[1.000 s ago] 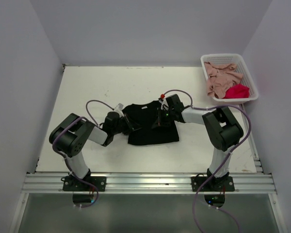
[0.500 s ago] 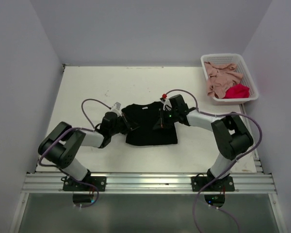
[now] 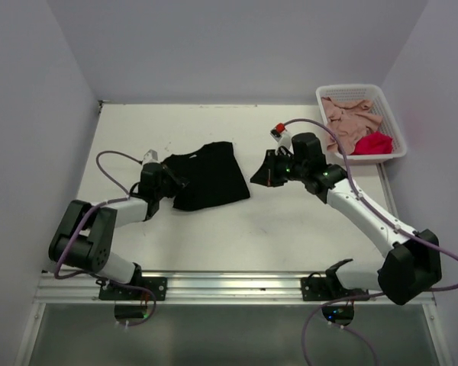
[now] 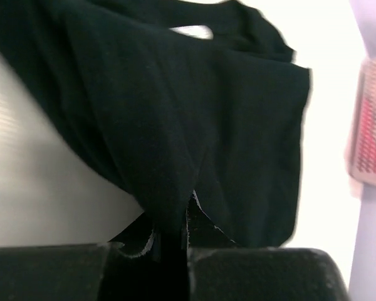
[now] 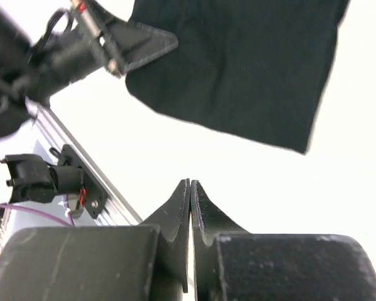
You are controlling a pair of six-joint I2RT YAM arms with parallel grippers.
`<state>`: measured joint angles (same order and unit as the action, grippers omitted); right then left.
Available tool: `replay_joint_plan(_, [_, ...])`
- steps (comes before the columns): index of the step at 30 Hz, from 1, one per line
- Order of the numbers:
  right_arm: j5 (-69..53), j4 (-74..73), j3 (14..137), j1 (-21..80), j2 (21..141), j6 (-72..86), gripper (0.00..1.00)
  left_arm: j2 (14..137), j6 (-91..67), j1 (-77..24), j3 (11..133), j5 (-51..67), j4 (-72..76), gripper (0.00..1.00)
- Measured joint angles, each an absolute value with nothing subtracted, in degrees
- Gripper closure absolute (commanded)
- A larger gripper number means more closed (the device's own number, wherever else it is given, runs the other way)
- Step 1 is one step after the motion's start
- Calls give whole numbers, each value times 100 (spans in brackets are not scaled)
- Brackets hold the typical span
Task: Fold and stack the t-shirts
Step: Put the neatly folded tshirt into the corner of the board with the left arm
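Pinching black tee (image 3: 214, 174), L claw (image 4: 173, 233) outstretched low

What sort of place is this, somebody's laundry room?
Probably a robot lab test cell, not a home: plain walls box in the table, two robot arms are bolted to a metal rail.

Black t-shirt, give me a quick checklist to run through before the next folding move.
1. Left gripper has the black t-shirt: ok, cloth is pinched between its fingers.
2. Right gripper free: ok, shut on nothing and apart from the shirt's right edge.
3. Shirt lying flat: not ok, folds run toward the grip.
4. Shirt wholly on the table: ok.
5. Pink t-shirt and red t-shirt out of the way: ok, both in the basket.
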<state>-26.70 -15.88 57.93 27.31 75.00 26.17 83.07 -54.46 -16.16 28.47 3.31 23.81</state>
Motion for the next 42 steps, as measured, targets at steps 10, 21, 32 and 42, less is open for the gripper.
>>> replay_joint_plan(10, [-2316,-2453,5789,2626,6735,2425,100,9636,-5811,-384,4163,180,2099,100])
replay_joint_plan(21, [-2217,-2858,5653,2569,6678,2281,100,10746,-6912,1096,4630,196,2569,100])
replay_joint_plan(32, [-2217,-3072,5675,2554,7175,2222,100,11373,-8187,1424,5299,-384,2956,100])
replay_joint_plan(42, [-2202,-3592,6187,2554,7666,2029,100,11371,-8853,1754,5437,-1149,2917,100])
